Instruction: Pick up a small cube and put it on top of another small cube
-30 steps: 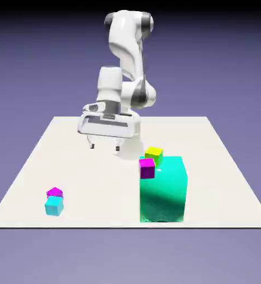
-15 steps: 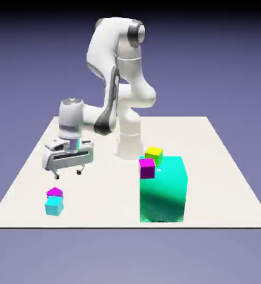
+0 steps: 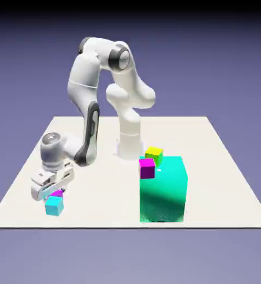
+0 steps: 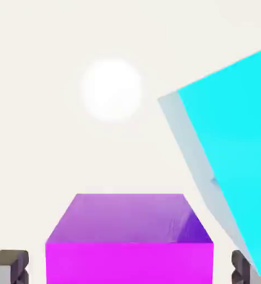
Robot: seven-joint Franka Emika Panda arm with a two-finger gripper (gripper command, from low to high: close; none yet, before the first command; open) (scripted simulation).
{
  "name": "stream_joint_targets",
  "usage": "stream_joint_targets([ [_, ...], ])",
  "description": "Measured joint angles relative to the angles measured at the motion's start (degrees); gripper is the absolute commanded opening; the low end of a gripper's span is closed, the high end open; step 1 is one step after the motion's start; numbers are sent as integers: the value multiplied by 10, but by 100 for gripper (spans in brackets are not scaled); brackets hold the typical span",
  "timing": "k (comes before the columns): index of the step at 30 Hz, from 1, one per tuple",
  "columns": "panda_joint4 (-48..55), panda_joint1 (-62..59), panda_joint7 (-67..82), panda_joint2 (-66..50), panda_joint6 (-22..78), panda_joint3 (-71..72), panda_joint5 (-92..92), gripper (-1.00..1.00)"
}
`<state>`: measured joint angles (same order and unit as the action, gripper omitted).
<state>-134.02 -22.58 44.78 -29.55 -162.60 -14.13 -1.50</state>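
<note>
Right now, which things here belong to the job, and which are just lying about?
Job:
- magenta cube, between the fingers
- one other small cube; can't tell whether cyan cube, yellow-green cube or second magenta one

Lying about:
- big teal block

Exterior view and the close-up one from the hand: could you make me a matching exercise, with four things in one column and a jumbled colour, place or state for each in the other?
Things:
1. Jaws
2. Cyan cube
3. Teal block
4. Backdrop

Descriptions:
A. Blue-violet
B. Toward the exterior view's right, bigger than any cube
C. Open, one finger on each side of a magenta cube
D. Close by that magenta cube, toward the exterior view's left

Right pairs: 1-C, 2-D, 3-B, 4-A
</note>
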Motion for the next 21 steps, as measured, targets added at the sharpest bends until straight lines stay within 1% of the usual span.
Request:
stream_joint_targets([
  [5, -22, 38, -20, 104, 82, -38, 30, -100],
  [21, 116, 280, -75, 363, 477, 180, 81, -100],
])
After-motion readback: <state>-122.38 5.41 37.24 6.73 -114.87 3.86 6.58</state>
